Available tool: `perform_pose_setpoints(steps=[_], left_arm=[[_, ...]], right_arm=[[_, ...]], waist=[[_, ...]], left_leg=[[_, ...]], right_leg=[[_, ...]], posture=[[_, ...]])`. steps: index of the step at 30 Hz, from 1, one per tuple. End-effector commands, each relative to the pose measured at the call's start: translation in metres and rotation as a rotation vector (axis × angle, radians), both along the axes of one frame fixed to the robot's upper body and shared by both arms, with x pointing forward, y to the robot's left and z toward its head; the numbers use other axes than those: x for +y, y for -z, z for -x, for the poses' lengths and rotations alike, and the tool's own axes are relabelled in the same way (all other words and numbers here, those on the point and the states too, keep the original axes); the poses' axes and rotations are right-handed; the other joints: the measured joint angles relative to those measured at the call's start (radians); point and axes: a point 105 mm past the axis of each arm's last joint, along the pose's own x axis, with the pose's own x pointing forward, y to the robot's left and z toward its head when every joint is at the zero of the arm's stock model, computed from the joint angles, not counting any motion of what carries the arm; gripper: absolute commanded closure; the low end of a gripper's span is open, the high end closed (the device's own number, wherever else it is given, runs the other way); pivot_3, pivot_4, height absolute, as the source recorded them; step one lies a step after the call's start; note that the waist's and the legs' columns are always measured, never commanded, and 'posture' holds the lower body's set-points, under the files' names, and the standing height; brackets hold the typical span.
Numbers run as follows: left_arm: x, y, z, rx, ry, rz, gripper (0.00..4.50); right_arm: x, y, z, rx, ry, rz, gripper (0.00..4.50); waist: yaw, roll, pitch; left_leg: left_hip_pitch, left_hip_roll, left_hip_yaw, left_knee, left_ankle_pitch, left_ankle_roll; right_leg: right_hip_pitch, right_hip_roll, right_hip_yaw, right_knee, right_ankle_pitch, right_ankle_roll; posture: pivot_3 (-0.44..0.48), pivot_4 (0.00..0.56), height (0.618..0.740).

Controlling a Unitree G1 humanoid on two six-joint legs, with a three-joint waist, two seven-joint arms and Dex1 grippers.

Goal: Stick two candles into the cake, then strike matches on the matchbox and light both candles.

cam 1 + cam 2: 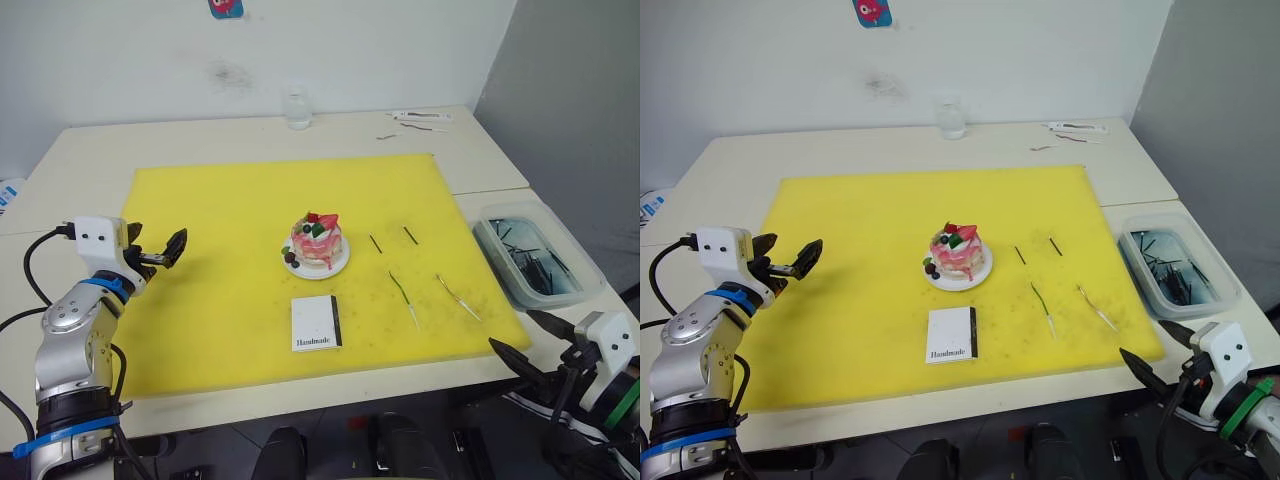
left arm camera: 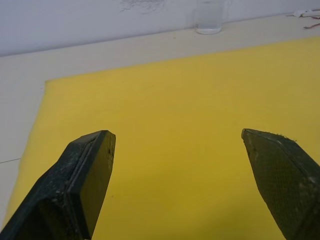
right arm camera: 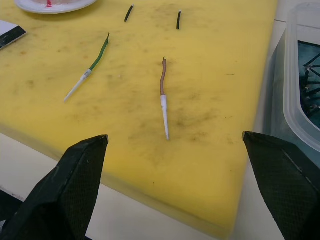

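While parted wide and empty off the near mat edge, right gripper (image 3: 175,185) aimed at pale candle (image 3: 163,102), lying flat just ahead of its fingers; greenish candle (image 3: 92,65) farther ahead toward left finger (image 3: 75,185), near cake (image 1: 317,244). Likely feather-light, thin, bendable: best pinched gently mid-stem. Plenty of bare yellow mat (image 1: 220,300) around; plastic tub (image 3: 305,85) crowding right finger. Left gripper (image 1: 160,252) likewise spread, empty.
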Motion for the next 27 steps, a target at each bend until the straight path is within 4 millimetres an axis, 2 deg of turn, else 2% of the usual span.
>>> perform_pose_setpoints(steps=[1,8,12,18,23,27], left_arm=[[-0.001,-0.010,-0.002,-0.026,0.018,-0.023,0.04],[-0.006,-0.011,0.002,-0.031,0.089,0.000,0.04],[-0.017,-0.013,0.006,-0.012,0.190,-0.024,0.04],[-0.044,-0.023,0.019,0.057,0.420,-0.045,0.04],[-0.088,-0.031,0.039,0.130,0.681,-0.030,0.04],[-0.147,-0.034,0.068,0.166,0.987,-0.059,0.04]], right_arm=[[0.004,-0.011,-0.001,-0.056,-0.014,0.014,0.00],[0.009,-0.013,-0.001,-0.061,-0.021,0.020,0.00],[0.011,-0.013,-0.002,-0.062,-0.029,0.027,0.00],[0.016,-0.010,-0.002,-0.057,-0.051,0.028,0.00],[0.021,-0.008,-0.004,-0.057,-0.061,0.026,0.00],[0.024,-0.002,-0.010,-0.045,-0.066,0.031,0.00]], waist=[[0.000,0.000,0.000],[0.000,0.000,0.000],[0.000,-0.001,0.000],[0.000,-0.001,0.000],[-0.001,-0.001,0.000],[-0.001,-0.001,0.000]], left_leg=[[0.000,0.000,0.000,0.000,0.000,0.000],[0.000,0.000,0.000,0.000,0.000,0.000],[0.000,0.000,0.000,0.000,0.000,0.000],[0.001,0.000,0.000,0.000,0.000,0.000],[0.001,0.000,0.000,0.000,0.000,0.000],[0.000,0.000,0.000,0.000,0.000,0.000]], right_leg=[[0.000,0.000,0.000,0.000,0.000,0.000],[0.000,0.000,0.000,0.000,0.000,0.000],[0.000,0.000,0.000,0.001,0.000,0.000],[0.000,0.000,0.000,0.001,-0.001,-0.001],[0.000,0.000,0.000,0.001,-0.001,-0.001],[0.000,0.000,0.001,0.001,-0.001,-0.001]], posture=[[0.000,0.150,0.740],[0.000,0.150,0.740],[0.000,0.150,0.740],[0.000,0.150,0.740],[0.000,0.150,0.740],[0.000,0.150,0.740]])
